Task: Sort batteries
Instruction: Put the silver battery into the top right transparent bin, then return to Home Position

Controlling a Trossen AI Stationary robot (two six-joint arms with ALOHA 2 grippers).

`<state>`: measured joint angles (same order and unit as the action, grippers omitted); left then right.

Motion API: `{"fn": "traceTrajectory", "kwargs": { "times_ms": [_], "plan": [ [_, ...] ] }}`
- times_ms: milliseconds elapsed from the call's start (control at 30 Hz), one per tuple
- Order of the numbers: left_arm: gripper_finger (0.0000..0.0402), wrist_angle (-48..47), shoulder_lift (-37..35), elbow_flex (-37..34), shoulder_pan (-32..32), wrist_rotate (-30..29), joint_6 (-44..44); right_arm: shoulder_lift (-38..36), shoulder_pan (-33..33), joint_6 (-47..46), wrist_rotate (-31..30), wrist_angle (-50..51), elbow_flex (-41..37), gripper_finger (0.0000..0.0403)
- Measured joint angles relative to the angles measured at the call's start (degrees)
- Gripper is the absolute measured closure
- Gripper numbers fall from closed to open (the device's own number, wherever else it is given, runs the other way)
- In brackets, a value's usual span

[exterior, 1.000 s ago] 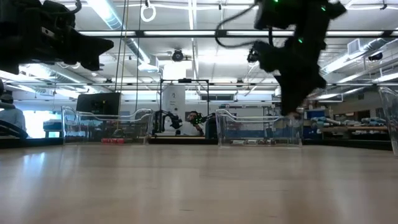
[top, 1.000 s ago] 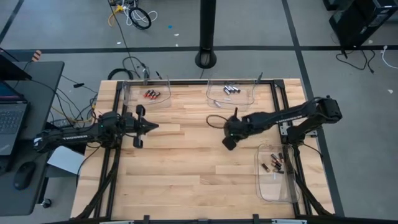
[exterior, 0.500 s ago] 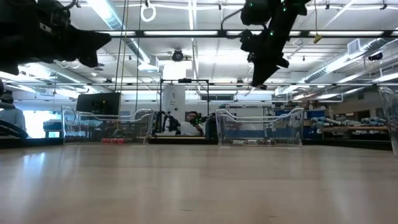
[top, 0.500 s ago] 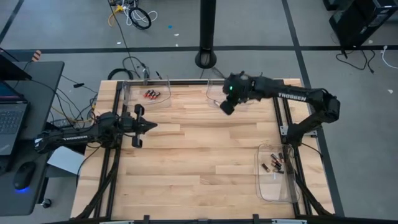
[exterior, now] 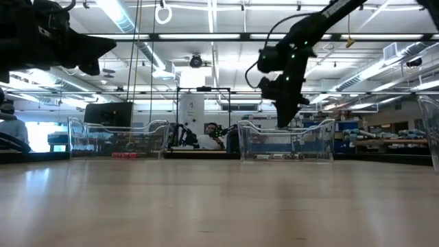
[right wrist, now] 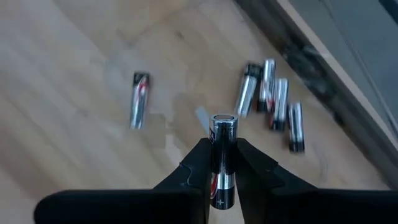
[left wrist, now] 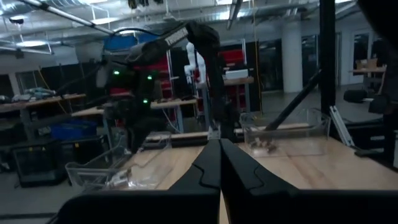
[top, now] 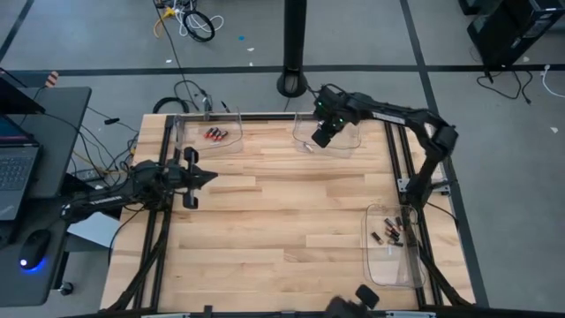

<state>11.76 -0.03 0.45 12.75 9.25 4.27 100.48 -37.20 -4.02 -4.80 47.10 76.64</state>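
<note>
Light wooden table (top: 265, 230), three clear plastic trays (top: 394, 265) directly on it, two far edge, one right edge

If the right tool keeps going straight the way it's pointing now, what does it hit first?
Probably the floor of the clear tray below it. The right tool, shut on a silver battery, points down at bare tray floor between the lone battery and the battery cluster; depth is uncertain.

Right gripper (right wrist: 222, 163) clamped, outstretched; left gripper (left wrist: 219, 163) closed.
</note>
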Motion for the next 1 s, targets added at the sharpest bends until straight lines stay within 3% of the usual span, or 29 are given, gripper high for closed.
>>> {"fn": "traceTrajectory", "kwargs": {
  "times_ms": [200, 400, 600, 1000],
  "plan": [
    [0.0396, -0.98, 0.02, 0.0, 0.0, -0.44, 0.17, 8.71, -2.14, 1.21, 1.76, 0.22, 5.93, 0.0344],
    [0.0396, -1.04, 0.02, 0.0, 0.0, -0.39, 0.28, 13.4, -3.3, -0.72, 2.52, 2.4, 6.97, 0.0343],
    [0.0396, -1.32, 0.02, 0.0, 0.0, -0.38, 0.33, 15.78, -4.02, -1.77, 2.97, 2.3, 6.95, 0.0343],
    [0.0396, -2.55, 0.02, 0.0, 0.0, -1.6, 0.66, 15.69, -4.52, -2.24, 2.93, 1.44, 6.45, 0.0299]
  ]
}}
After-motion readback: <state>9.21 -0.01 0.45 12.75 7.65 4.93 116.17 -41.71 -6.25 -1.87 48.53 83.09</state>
